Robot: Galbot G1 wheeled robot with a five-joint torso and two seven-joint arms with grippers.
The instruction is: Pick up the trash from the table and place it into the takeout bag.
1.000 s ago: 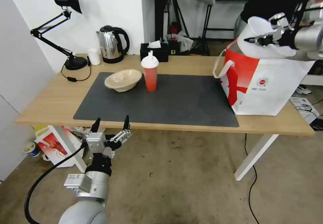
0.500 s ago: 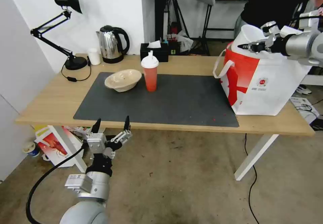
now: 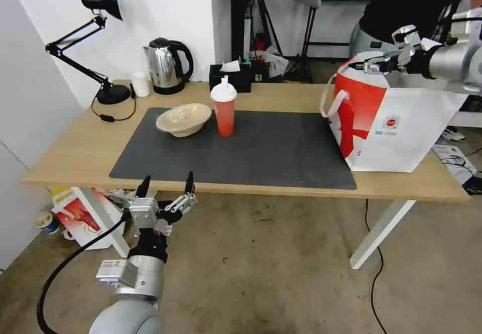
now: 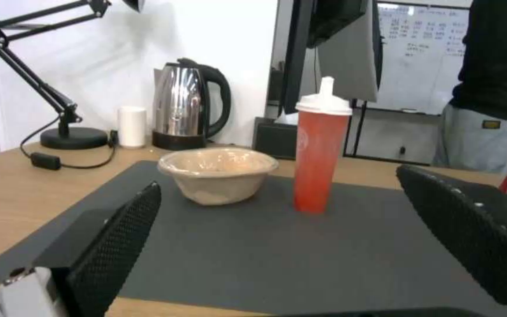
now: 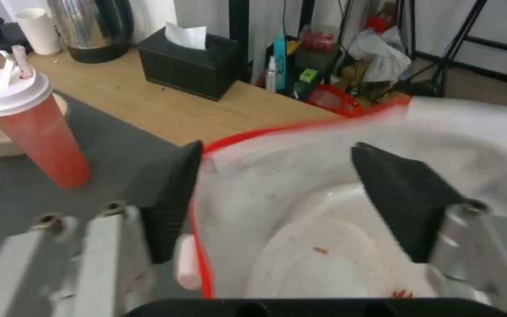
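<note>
My right gripper (image 3: 366,64) hovers over the mouth of the red-and-white takeout bag (image 3: 396,123) at the table's right end. Its fingers are open (image 5: 277,152). The deep white bowl (image 5: 324,246) lies below them inside the bag's (image 5: 247,176) silver lining, free of both pads. On the dark mat (image 3: 271,148) stand the beige bowl (image 3: 183,118) and, just to its right, the red drink cup (image 3: 224,109) with its white domed lid. My left gripper (image 3: 165,183) waits open above the table's (image 3: 75,148) front edge, facing the beige bowl (image 4: 218,174) and the cup (image 4: 321,149).
A black desk lamp (image 3: 100,2), a steel kettle (image 3: 165,65), a small white cup (image 3: 140,84) and a black tissue box (image 3: 230,77) line the table's back edge. A smaller paper bag (image 3: 80,218) sits on the floor under the left end. A person (image 3: 406,2) stands behind the takeout bag.
My right gripper has come down over the bag and opened. The white bowl has left its grip and dropped into the bag. The left arm has not moved.
</note>
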